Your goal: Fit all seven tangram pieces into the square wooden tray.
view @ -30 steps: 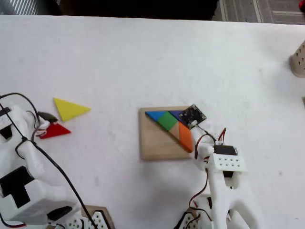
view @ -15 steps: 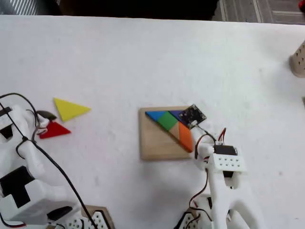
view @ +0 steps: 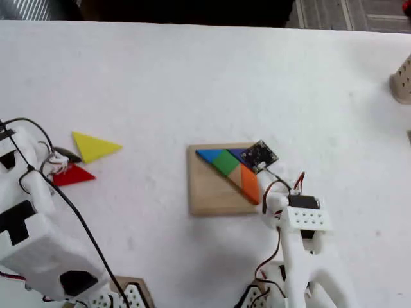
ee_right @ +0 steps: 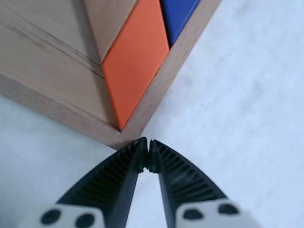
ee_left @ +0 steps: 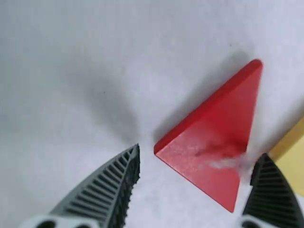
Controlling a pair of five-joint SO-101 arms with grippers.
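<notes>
We see the left gripper (ee_left: 198, 159) spread wide, one finger on either side of the red triangle (ee_left: 216, 137) and not closed on it. That piece lies on the white table (view: 160, 83), well apart from the wooden tray (view: 209, 196), with the yellow triangle (view: 95, 146) just beside it. The right gripper (ee_right: 148, 156) is clenched on nothing, its tips just outside a tray corner, where the orange parallelogram (ee_right: 135, 61) ends in a point. A green square (view: 225, 162) sits in the tray too.
</notes>
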